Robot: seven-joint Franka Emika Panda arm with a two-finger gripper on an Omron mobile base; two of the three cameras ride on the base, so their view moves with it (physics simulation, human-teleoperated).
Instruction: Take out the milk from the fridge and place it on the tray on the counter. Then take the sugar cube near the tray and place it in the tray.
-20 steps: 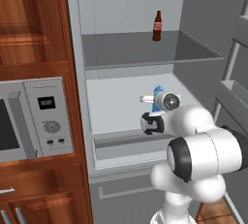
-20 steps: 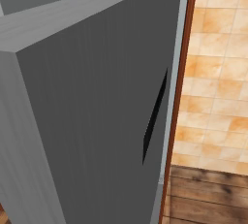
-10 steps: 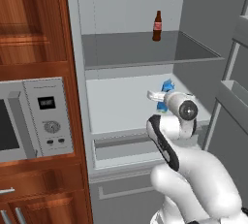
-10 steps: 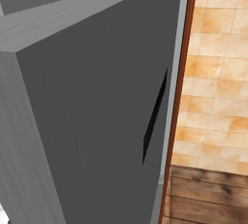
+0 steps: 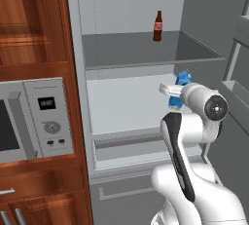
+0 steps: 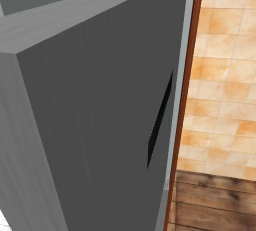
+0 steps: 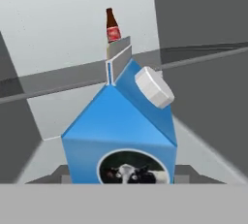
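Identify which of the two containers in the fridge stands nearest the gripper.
The milk, the blue carton held in the gripper above the lower shelf; the brown bottle stands on the shelf above.

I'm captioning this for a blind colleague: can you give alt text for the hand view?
A blue milk carton with a white cap and a cow picture stands close up between the gripper's fingers. Behind it, a brown bottle stands on the upper shelf of the pale fridge.

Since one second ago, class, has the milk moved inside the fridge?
Yes. Against the fixed shelf edge in the left base view, the milk has risen and shifted right.
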